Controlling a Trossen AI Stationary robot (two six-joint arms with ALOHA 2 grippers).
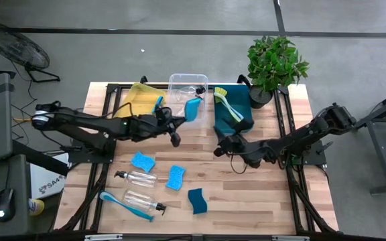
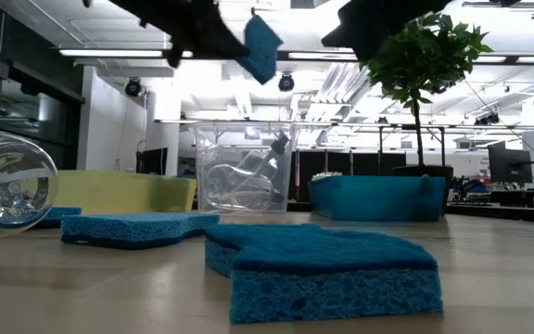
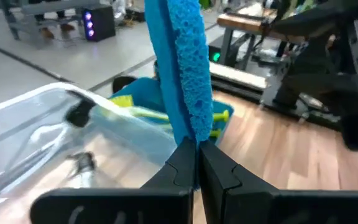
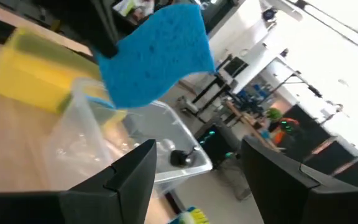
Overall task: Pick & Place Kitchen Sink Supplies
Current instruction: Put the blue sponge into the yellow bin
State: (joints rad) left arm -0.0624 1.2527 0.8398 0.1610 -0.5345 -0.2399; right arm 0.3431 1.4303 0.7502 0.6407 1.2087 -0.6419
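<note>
Left claw [image 1: 177, 127] pinching blue sponge [image 1: 192, 109] above clear bin [image 1: 179, 82], right claw [image 1: 220, 146] wide, empty

no readable text, labels or signs anywhere except partly readable lettering on the white box at left

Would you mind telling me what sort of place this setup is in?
Probably a robotics lab or workshop: a wooden table on a bare concrete floor, ceiling strip lights, and workbenches with monitors behind.
</note>
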